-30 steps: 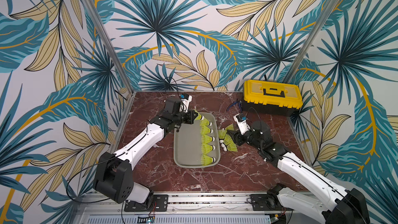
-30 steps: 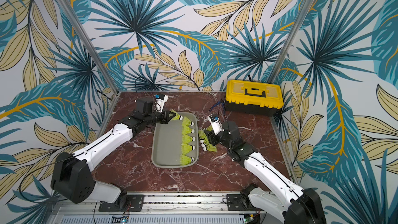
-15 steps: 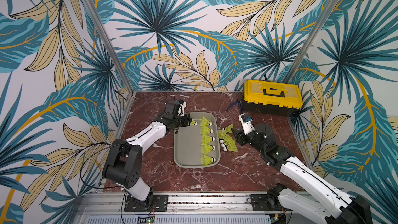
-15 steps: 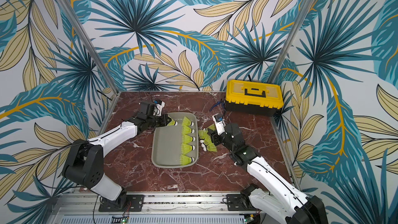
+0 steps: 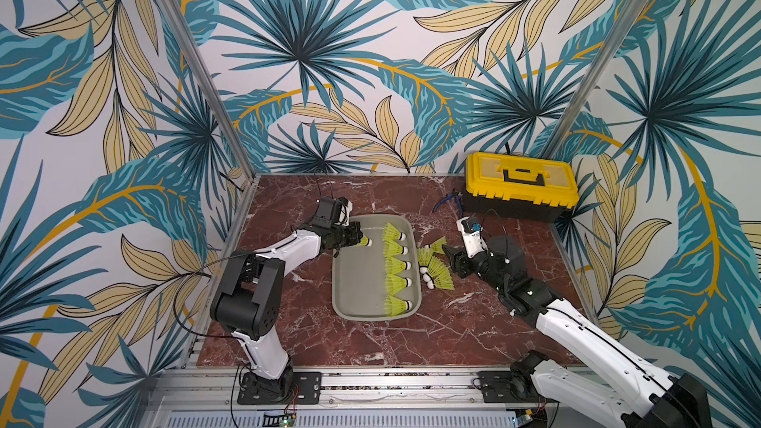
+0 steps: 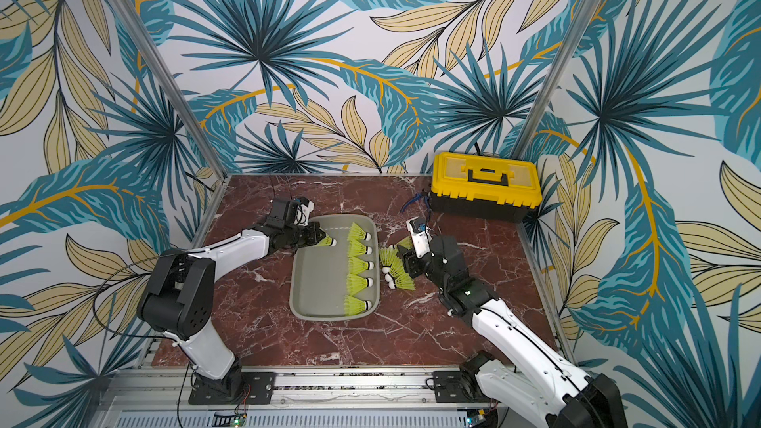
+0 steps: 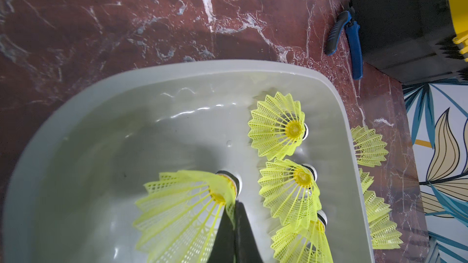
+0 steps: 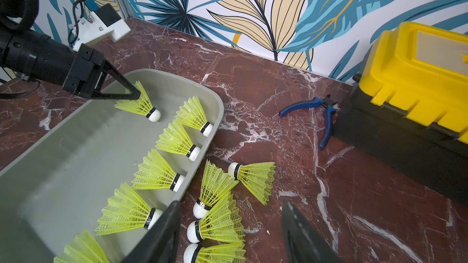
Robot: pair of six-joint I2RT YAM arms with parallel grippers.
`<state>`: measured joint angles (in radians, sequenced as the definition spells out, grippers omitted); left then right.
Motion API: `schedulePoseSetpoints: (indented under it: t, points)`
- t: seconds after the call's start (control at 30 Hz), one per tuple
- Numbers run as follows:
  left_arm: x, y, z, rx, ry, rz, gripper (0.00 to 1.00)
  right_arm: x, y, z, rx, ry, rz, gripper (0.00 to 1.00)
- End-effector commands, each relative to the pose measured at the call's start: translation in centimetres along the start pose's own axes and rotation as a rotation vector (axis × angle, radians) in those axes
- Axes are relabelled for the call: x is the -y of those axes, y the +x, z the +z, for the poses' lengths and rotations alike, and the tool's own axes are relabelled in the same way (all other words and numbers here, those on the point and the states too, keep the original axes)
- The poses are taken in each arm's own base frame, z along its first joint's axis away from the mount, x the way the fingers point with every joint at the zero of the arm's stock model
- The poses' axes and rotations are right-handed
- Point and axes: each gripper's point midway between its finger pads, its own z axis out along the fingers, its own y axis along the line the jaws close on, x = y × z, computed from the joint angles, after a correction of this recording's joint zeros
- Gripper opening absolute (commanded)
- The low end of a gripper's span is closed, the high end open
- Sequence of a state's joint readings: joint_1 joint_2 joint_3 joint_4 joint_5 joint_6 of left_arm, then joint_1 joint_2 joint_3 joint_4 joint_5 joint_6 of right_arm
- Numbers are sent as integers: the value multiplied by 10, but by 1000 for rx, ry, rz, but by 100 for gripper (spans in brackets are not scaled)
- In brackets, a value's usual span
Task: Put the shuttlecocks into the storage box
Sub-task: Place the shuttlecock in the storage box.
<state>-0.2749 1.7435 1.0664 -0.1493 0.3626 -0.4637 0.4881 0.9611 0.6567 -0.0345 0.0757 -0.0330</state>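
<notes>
Left hand [image 8: 134, 94], clamped on a shuttlecock [image 8: 141, 105], has dropped into the box [image 8: 76, 153]: sixth nearly placed. Right hand [image 5: 450, 259] half open, empty, four loose shuttlecocks [image 8: 217, 223] just ahead.

Box, left half: the floor of the box [image 5: 357, 282] lay bare, reachable from above and from the near side.
Box, right wall: a row of shuttlecocks [image 5: 396, 267], five, lay with tips at the wall and skirts reaching about mid-floor.
Box, far left corner: taken by the left gripper [image 5: 358, 239], clamped on a held shuttlecock [image 5: 365, 242].
Gap right of box: four loose shuttlecocks [image 5: 436, 271] lay bunched just beside the rim. The right gripper [image 5: 451, 261] stood at them, jaws apart.
Far right corner: toolbox [image 5: 521, 185], with pliers [image 5: 447, 201] just beside it.
Near side: the table [image 5: 370, 343] was bare marble between the arm bases.
</notes>
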Motion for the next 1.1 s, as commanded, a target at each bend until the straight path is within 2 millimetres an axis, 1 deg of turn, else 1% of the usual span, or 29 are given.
schedulePoseSetpoints:
  t: [0.0,0.3,0.43,0.9,1.07]
  points:
    - [-6,-8,3,23,-3,0,0,1,7,1,-9,12,15,63]
    - [-16,-14,9,23,-33,-7,0,1,10,2,-19,10,19,63]
    - [-18,-16,9,32,-41,-9,0,-1,13,3,-26,2,23,63]
    - [-23,-33,5,76,-102,20,0,-2,18,6,-39,-2,31,63]
    - [-24,-34,8,72,-104,20,0,-2,20,6,-44,-3,31,63]
